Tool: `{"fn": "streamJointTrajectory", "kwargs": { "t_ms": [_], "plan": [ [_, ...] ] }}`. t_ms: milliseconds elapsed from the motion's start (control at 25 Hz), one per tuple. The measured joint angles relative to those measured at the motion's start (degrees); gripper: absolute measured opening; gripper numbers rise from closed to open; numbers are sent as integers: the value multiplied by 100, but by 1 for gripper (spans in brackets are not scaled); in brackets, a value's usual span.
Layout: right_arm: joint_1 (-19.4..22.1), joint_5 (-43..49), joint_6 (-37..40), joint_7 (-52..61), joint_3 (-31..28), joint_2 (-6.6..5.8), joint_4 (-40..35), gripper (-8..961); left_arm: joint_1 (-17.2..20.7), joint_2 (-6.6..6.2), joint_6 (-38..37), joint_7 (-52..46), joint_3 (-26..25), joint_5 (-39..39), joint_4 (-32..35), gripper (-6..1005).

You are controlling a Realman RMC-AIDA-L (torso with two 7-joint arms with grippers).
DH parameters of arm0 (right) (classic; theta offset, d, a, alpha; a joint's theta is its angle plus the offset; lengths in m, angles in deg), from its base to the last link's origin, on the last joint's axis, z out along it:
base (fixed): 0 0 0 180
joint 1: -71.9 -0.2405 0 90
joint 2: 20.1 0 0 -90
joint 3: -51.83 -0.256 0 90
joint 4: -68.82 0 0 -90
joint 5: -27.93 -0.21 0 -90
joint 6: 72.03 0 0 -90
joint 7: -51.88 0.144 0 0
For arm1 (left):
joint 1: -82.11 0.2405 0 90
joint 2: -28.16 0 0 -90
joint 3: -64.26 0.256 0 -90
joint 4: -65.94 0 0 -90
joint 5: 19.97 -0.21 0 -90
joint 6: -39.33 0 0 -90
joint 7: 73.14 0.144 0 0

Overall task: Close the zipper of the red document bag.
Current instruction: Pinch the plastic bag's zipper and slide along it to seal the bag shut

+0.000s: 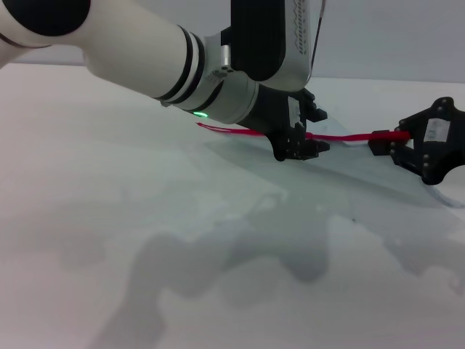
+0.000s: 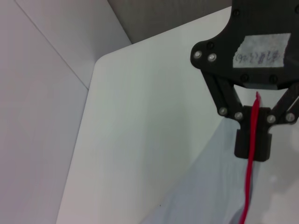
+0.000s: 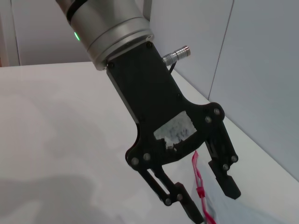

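a: where is the big flat pouch of translucent pale blue-grey plastic, the red document bag (image 1: 320, 182)?

b: it is held up by its zipper edge over the white table (image 1: 109, 182), toward the right of the head view. nothing can be made out inside it; whether it holds anything, i cannot tell.

a: and the thin bright red zipper (image 1: 341, 137)?

b: it runs along the bag's far long edge, from behind the left arm across to the right gripper (image 1: 381, 142). in the right wrist view the same red strip (image 3: 200, 189) passes between the left gripper's fingers.

a: how does the left gripper (image 1: 301, 138) stand?

b: it is down over the red edge near its middle, fingers spread a moderate way apart with the strip in the gap, not clamped on it.

a: the right one?

b: at the strip's right end. seen from the left wrist (image 2: 252, 135), its black fingers are pinched together on the zipper (image 2: 251, 158), which runs straight into them.
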Motion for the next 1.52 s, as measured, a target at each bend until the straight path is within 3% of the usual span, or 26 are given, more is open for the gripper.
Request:
{"fn": "streamJointTrajectory", "kwargs": {
  "t_ms": [280, 720, 800, 1520],
  "plan": [
    [-3, 4, -10, -8, 0, -9, 35, 39, 24, 0, -86, 2, -8, -16, -31, 441],
    [-37, 12, -6, -15, 0, -7, 41, 39, 8, -6, -141, 55, 10, 0, -167, 414],
    [-39, 12, -5, -16, 0, -7, 42, 39, 7, -8, -141, 75, 15, 1, -171, 356],
    [-55, 35, -3, -17, 0, -15, 47, 38, -3, 9, -96, 178, 27, 19, -145, 294]
  ]
}}
